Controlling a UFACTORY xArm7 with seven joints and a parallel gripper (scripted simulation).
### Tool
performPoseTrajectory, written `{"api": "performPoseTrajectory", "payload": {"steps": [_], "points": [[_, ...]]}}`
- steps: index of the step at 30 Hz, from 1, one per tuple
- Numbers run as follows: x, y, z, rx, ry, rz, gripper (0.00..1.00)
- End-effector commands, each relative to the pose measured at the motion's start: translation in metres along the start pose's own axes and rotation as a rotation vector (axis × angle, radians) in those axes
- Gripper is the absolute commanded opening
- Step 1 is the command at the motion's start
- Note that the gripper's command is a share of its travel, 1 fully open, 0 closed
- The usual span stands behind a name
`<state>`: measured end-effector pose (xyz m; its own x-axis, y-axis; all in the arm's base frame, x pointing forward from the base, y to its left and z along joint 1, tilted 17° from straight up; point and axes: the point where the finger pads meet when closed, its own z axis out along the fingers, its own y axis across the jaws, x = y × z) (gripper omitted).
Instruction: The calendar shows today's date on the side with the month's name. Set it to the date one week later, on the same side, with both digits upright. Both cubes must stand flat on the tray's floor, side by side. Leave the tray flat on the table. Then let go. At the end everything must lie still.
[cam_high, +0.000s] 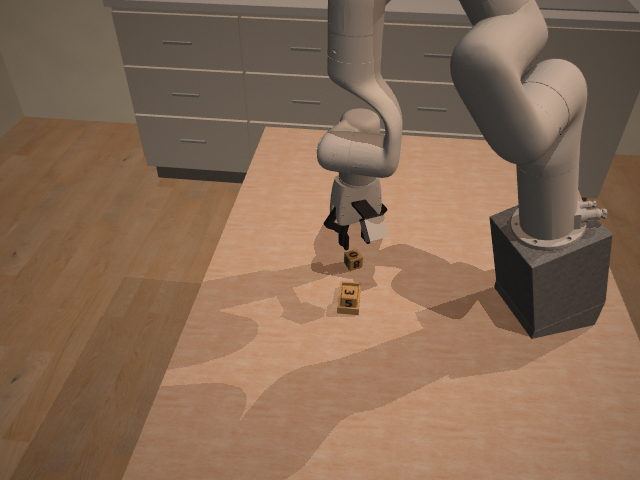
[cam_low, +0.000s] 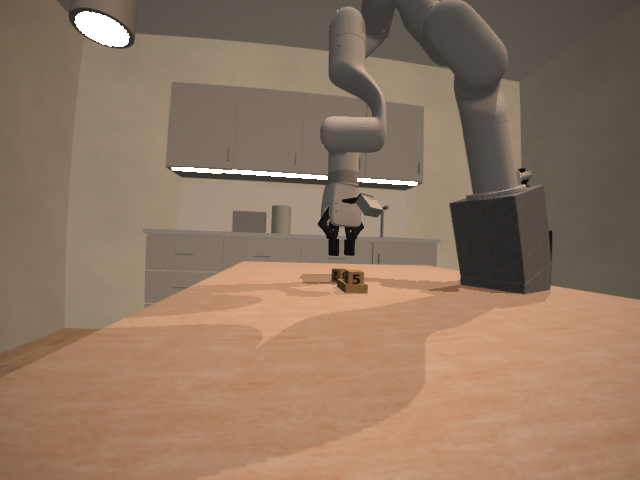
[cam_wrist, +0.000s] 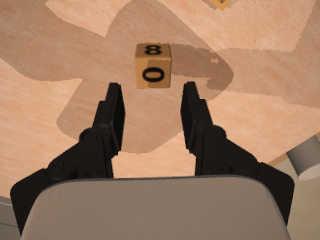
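Observation:
My gripper (cam_high: 355, 243) (cam_low: 341, 254) (cam_wrist: 152, 97) is partly open and empty, pointing down above the table. A loose wooden cube (cam_high: 353, 259) (cam_low: 337, 274) (cam_wrist: 153, 67) lies flat on the table behind the tray, below and a little ahead of the fingers. It shows 0 on top and 8 on the side toward the top camera; a 2 shows on its left side in the exterior view. The tray (cam_high: 347, 311) (cam_low: 355, 289) lies flat on the table. A second cube (cam_high: 349, 292) (cam_low: 355, 277) stands in its near part, 3 on top and 5 facing the cameras. No month's name can be made out.
The arm's dark base block (cam_high: 555, 281) (cam_low: 498, 242) stands on the table to the right of the cubes. Arm shadows fall across the table (cam_high: 439, 428). Kitchen drawers (cam_high: 186, 72) stand behind the table's far edge.

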<state>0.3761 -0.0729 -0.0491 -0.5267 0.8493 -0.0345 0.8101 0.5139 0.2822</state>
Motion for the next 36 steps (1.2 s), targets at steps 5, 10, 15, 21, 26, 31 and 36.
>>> {"api": "performPoseTrajectory", "payload": {"steps": [5, 10, 15, 21, 26, 31, 36], "points": [[-0.001, 0.001, 0.011, -0.007, -0.009, 0.000, 0.49], [-0.001, 0.001, 0.016, -0.007, -0.009, 0.000, 0.49], [-0.002, 0.001, 0.021, -0.007, -0.009, 0.000, 0.49], [-0.002, 0.001, 0.025, -0.007, -0.009, 0.000, 0.49], [-0.002, 0.001, 0.026, -0.007, -0.009, 0.000, 0.49], [-0.002, 0.001, 0.026, -0.007, -0.009, 0.000, 0.49], [-0.002, 0.001, 0.026, -0.007, -0.009, 0.000, 0.49]]}}
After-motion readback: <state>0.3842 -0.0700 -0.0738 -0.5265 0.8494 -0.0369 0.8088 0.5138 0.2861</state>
